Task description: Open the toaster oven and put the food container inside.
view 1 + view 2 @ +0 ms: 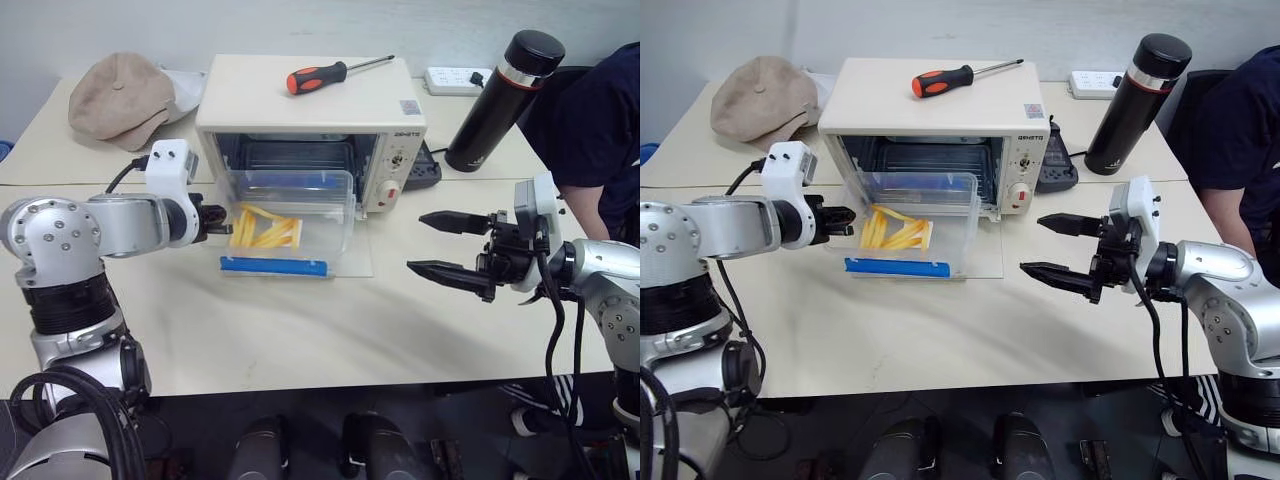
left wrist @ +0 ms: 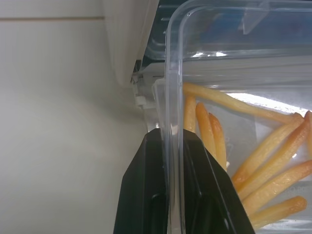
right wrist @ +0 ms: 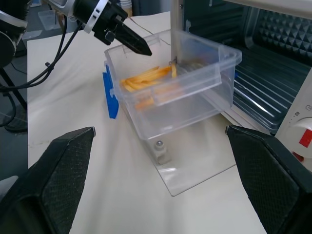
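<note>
The cream-white toaster oven (image 1: 310,100) stands at the back of the table, its glass door (image 1: 358,255) folded down flat. The clear food container (image 1: 290,215), holding yellow fries and showing a blue strip at its near side, rests on the door with its far end at the oven's mouth. My left gripper (image 1: 222,222) is shut on the container's left wall; in the left wrist view the black fingers (image 2: 146,195) pinch the clear rim (image 2: 173,73). My right gripper (image 1: 414,242) hovers open to the right of the door, holding nothing.
A red-handled screwdriver (image 1: 330,74) lies on top of the oven. A beige cap (image 1: 120,95) sits at the back left, a black flask (image 1: 505,100) and a power strip (image 1: 455,80) at the back right. A person in dark blue (image 1: 600,130) stands at the right edge.
</note>
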You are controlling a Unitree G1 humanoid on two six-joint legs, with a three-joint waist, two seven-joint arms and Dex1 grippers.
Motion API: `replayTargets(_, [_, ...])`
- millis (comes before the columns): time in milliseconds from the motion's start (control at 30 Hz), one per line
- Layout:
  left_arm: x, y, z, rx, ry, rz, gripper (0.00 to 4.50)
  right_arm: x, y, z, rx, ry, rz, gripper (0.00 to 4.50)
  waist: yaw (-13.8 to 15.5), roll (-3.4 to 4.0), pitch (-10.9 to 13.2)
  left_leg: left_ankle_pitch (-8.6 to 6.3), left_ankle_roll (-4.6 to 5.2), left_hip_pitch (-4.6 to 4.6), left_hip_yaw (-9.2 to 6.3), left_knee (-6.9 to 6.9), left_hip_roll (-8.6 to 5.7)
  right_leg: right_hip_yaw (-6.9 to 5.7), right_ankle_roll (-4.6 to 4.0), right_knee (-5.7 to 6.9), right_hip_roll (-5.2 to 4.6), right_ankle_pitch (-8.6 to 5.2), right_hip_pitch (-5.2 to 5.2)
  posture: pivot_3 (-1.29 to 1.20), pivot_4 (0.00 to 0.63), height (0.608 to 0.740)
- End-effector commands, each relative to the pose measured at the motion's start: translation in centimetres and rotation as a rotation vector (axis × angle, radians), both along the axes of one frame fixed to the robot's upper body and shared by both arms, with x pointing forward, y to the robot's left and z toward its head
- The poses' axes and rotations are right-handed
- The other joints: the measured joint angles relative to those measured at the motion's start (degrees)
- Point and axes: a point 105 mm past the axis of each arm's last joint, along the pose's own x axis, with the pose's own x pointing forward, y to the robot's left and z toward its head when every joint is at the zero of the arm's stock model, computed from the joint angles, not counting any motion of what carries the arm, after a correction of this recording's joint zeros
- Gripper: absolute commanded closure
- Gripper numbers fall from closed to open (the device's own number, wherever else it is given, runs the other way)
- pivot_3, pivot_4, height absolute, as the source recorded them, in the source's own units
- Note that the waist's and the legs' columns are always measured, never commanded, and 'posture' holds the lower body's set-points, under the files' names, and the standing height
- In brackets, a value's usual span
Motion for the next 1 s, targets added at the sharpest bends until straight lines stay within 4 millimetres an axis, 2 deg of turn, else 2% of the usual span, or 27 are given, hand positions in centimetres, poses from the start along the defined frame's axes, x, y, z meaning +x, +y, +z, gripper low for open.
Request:
replayTargets(33, [0.5,-0.8,1.2,-0.057,-0.043,0.011,3.63,-0.3,0.4,0.9,0.01,-0.054,0.016,0.0,0.1,0.0,0.0,0.0,0.0,0.01,0.0,0.0,0.0,0.0,0.0,0.0,0.0,0.0,0.01,0.0,0.15,0.74])
replayTargets(100, [0.7,-0.7,1.6,-0.071,-0.057,0.032,2.98,-0.3,0.3,0.9,0.007,-0.05,0.014,0.0,0.25,0.0,0.0,0.0,0.0,0.0,-0.01,0.02,-0.01,-0.01,0.0,-0.01,0.01,0.0,0.03,0.0,0.15,0.74])
replayTargets(200, [0.5,-0.6,2.4,-0.122,-0.094,0.021,2.24,-0.3,0.3,0.7,0.002,-0.036,0.011,0.0,0.1,0.0,0.0,0.01,0.0,0.01,0.01,0.01,-0.01,0.0,0.0,-0.01,0.03,0.0,0.02,0.0,0.15,0.74])
replayTargets(300, [-0.4,-0.7,3.0,-0.17,-0.134,-0.043,2.24,-0.3,0.1,0.2,-0.012,-0.018,0.005,0.0,0.04,0.0,0.0,0.03,-0.04,0.02,0.0,-0.01,0.01,-0.01,0.0,-0.01,0.05,0.0,0.02,0.0,0.15,0.74])
replayTargets(467, [-2.8,1.1,6.0,-0.288,-0.315,-0.114,2.24,-0.7,0.1,-0.3,-0.002,0.031,0.015,0.0,-0.16,0.0,0.0,0.03,-0.05,0.02,0.0,-0.02,0.02,0.0,0.0,-0.01,0.05,0.0,0.02,0.0,0.15,0.74])
replayTargets(533, [-4.5,1.4,7.1,-0.361,-0.383,-0.228,2.2,-1.1,0.5,-0.3,0.028,0.068,0.043,0.45,-0.25,0.0,0.0,0.05,-0.08,0.03,0.01,-0.03,0.03,0.0,-0.01,-0.01,0.06,0.0,0.02,0.0,0.15,0.74])
replayTargets(600, [-6.7,0.9,7.8,-0.429,-0.425,-0.396,2.58,-1.7,1.2,-0.7,0.031,0.108,0.084,0.91,-0.21,0.0,0.0,0.05,-0.09,0.04,0.01,-0.04,0.04,0.0,-0.03,-0.01,0.06,-0.01,0.02,0.0,0.15,0.74])
replayTargets(700, [-9.9,-0.2,6.2,-0.397,-0.351,-0.614,3.37,-2.9,2.5,-1.8,0.005,0.161,0.164,1.95,-0.21,0.0,0.0,0.04,-0.09,0.05,-0.01,-0.04,0.03,-0.01,-0.03,-0.05,0.05,-0.02,0.05,0.0,0.15,0.74])
replayTargets(833, [-11.4,-1.3,1.9,-0.198,-0.187,-0.726,4.49,-3.5,4.1,-3.2,-0.008,0.208,0.233,3.22,-0.2,0.01,0.0,0.0,-0.15,0.06,-0.01,-0.06,0.02,0.0,-0.06,-0.1,0.04,-0.03,0.05,0.0,0.15,0.74])
replayTargets(933, [-11.8,-1.6,-0.9,-0.068,-0.122,-0.796,4.5,-3.7,5.2,-3.9,0.003,0.228,0.27,4.29,-0.08,0.02,0.0,-0.17,-0.43,0.08,-0.04,-0.14,-0.03,-0.02,-0.12,-0.13,0.0,-0.06,0.06,0.0,0.15,0.74])
replayTargets(967, [-11.8,-1.8,-2.0,-0.001,-0.111,-0.836,4.5,-3.6,5.9,-4.3,-0.009,0.222,0.28,4.49,-0.13,0.02,0.0,-0.18,-0.44,0.08,-0.05,-0.16,-0.03,-0.01,-0.13,-0.14,-0.01,-0.06,0.05,0.0,0.15,0.74])
replayTargets(1000, [-11.9,-2.1,-2.9,0.062,-0.107,-0.875,4.5,-3.4,6.5,-4.7,-0.024,0.209,0.277,4.49,-0.23,0.04,-0.02,-0.2,-0.45,0.07,-0.05,-0.17,-0.01,-0.01,-0.17,-0.15,-0.02,-0.06,0.04,0.0,0.15,0.74])
